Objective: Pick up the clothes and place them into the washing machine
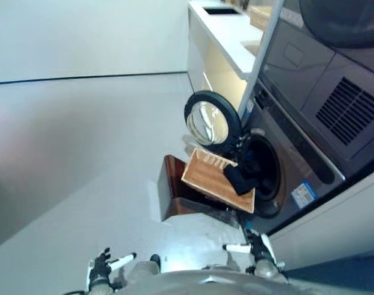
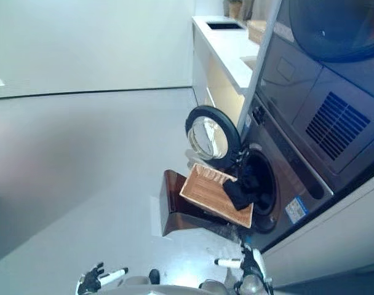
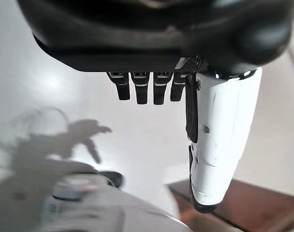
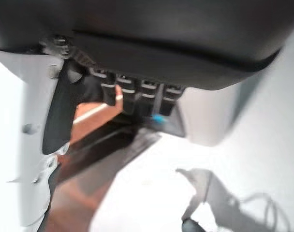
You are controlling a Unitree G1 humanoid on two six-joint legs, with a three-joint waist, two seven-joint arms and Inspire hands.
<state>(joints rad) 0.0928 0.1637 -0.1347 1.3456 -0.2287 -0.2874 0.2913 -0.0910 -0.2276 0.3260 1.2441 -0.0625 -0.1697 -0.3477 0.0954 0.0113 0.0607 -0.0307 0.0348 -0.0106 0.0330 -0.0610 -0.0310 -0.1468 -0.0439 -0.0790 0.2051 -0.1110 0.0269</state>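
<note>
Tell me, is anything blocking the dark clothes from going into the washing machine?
Nothing visible blocks them. The dark clothes lie on the wicker tray's end right at the washing machine's drum opening, and the round door is swung open. Both hands, left and right, hang low, holding nothing.

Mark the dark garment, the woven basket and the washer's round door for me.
Dark folded garment (image 1: 238,179): left eye view, middle of the cloth, on the basket by the drum opening.
Tan woven rectangular basket (image 1: 206,178): left eye view, bare weave.
Round glass washing machine door (image 1: 206,121): left eye view, glass centre, swung open.
</note>
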